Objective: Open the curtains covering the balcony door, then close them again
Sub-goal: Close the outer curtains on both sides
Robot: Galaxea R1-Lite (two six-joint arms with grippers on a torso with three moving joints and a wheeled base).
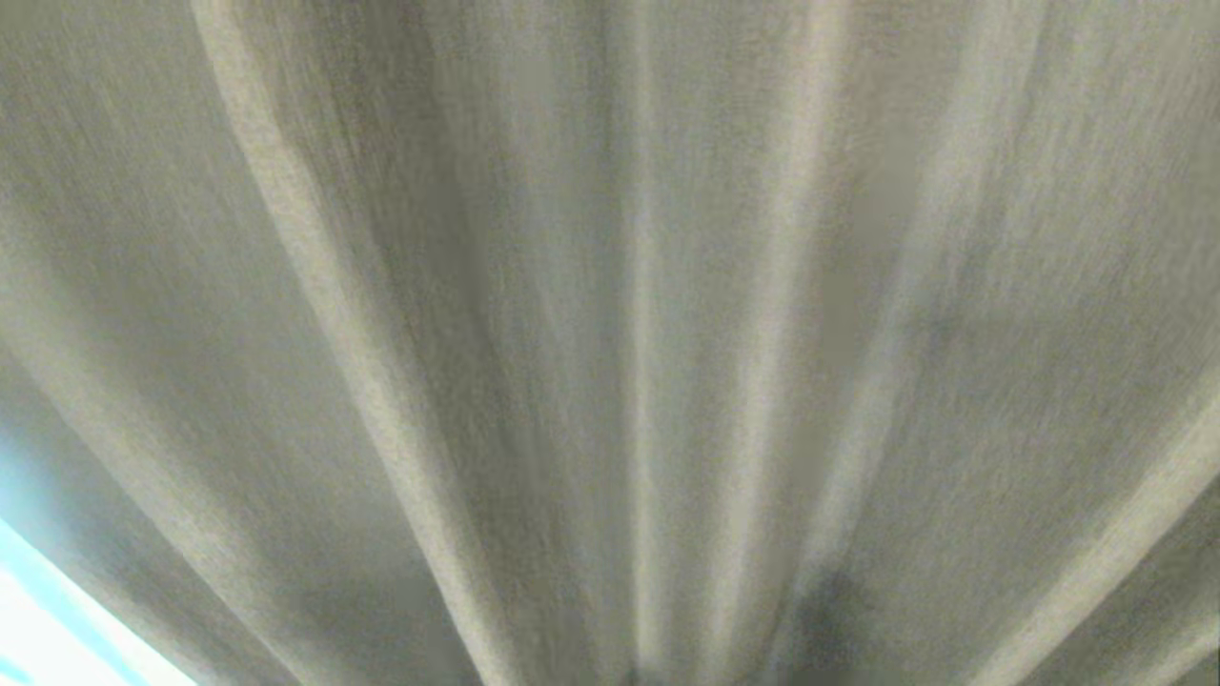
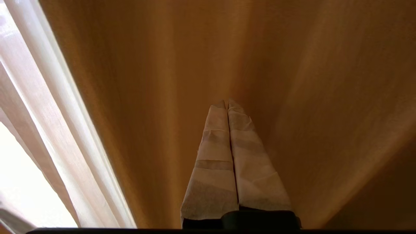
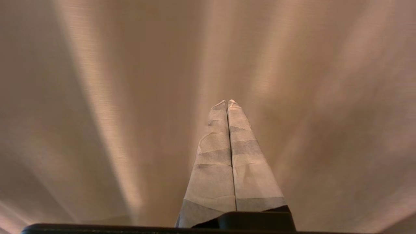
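The heavy cream-beige curtains (image 1: 610, 314) hang in long pleats right in front of me and fill the head view. My left gripper (image 2: 227, 102) is shut, its tape-wrapped fingers (image 2: 214, 162) pressed together and pointing at the same beige cloth (image 2: 201, 58), with nothing between them. Beside that cloth hangs the thin white sheer layer (image 2: 48, 110). My right gripper (image 3: 227, 102) is likewise shut and empty, facing the pleated cloth (image 3: 130, 81). The balcony door is hidden behind the curtains. Neither arm shows in the head view.
Bright daylight comes through a gap (image 1: 57, 629) at the lower left edge of the heavy curtain, and past the sheer (image 2: 22, 182) in the left wrist view. Fabric fills everything else.
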